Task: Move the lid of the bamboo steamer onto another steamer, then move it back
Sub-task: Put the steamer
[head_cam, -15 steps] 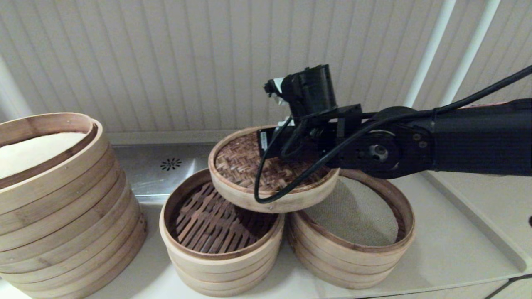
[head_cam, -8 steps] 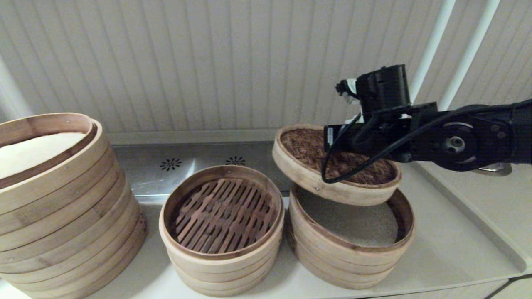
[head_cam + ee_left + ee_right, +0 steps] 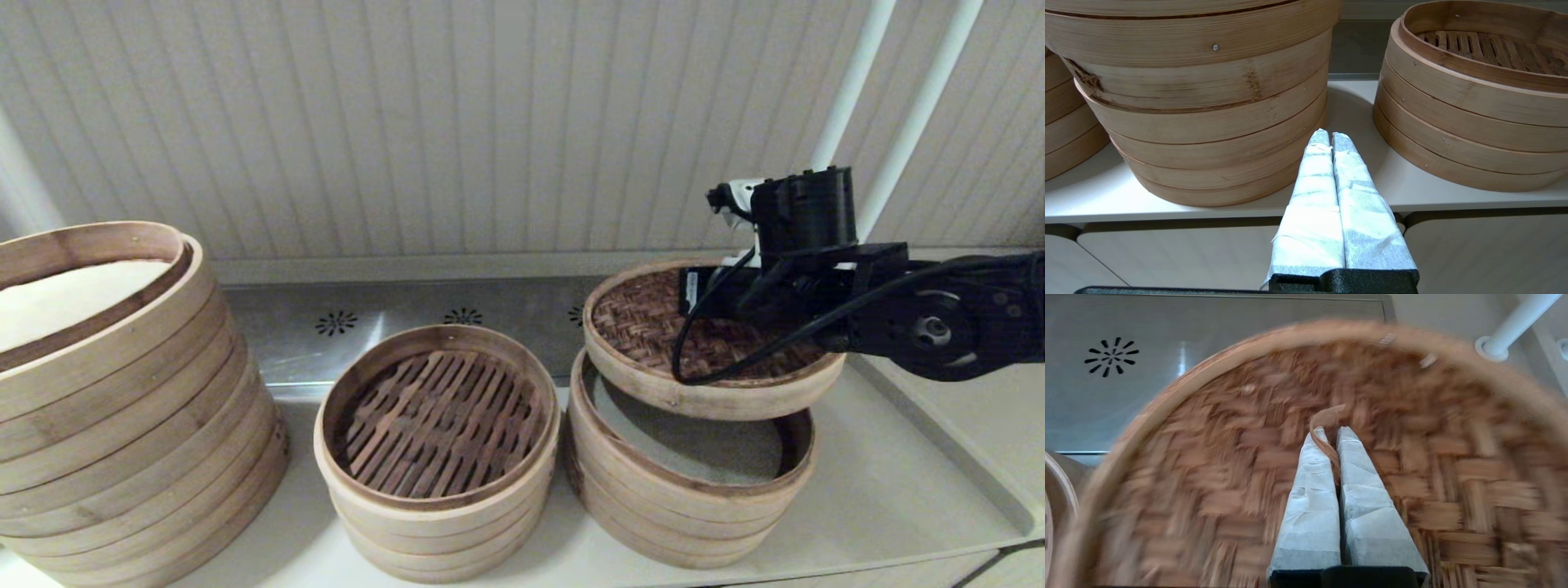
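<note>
The bamboo steamer lid (image 3: 645,322), brown woven top in a pale hoop, hangs tilted just above the cloth-lined steamer (image 3: 694,498) on the right. My right gripper (image 3: 1333,437) is shut on the thin bamboo strip handle (image 3: 1327,416) at the middle of the woven top (image 3: 1216,473). In the head view the right arm (image 3: 922,314) reaches in from the right over the lid. The left gripper (image 3: 1329,136) stays shut and empty, low at the counter's front edge between the large stack and the slat-floored basket.
A slat-floored basket (image 3: 437,425) stands uncovered at the centre. The much larger tall stack (image 3: 122,392) fills the left side. A steel strip with vent holes (image 3: 335,322) runs behind the baskets. White pipes (image 3: 849,82) rise at the back right.
The right arm has carried the lid from over the slat-floored basket rightward, and it now hangs lower and closer over the cloth-lined steamer.
</note>
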Controlling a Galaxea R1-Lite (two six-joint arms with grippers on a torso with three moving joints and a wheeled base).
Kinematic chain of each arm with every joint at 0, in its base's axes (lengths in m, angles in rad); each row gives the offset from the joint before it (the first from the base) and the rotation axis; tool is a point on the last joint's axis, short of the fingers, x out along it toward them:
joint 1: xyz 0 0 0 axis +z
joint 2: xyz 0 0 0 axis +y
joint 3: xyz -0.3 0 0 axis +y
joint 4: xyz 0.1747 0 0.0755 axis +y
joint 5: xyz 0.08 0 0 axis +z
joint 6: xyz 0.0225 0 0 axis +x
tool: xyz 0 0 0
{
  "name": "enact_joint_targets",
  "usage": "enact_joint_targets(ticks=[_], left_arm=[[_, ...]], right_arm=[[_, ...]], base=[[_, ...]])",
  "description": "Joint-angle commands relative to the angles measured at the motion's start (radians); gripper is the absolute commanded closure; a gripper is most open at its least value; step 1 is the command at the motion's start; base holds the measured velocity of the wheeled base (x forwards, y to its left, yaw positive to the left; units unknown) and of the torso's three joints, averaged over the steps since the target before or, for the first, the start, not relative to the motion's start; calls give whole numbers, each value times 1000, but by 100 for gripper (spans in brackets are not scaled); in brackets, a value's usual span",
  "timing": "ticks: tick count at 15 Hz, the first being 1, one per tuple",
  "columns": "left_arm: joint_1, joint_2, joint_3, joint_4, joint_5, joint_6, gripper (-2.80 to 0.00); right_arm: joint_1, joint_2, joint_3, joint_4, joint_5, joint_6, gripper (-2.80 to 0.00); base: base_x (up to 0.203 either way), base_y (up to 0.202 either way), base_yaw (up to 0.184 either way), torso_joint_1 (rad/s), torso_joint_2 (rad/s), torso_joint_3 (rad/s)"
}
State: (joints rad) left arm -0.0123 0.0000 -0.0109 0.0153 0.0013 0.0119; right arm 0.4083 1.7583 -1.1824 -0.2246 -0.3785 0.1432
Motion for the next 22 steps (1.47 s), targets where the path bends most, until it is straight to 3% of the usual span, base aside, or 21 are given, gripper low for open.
enact_joint_targets(ticks=[1,22], left_arm=[[0,2,0,0,0,0,0],[0,2,0,0,0,0,0]], right_arm=[[-1,4,43,-31,-2,0,0],[59,-94,277,-174,10,8,0]], base=[[0,0,0,0,0,0],[0,0,0,0,0,0]])
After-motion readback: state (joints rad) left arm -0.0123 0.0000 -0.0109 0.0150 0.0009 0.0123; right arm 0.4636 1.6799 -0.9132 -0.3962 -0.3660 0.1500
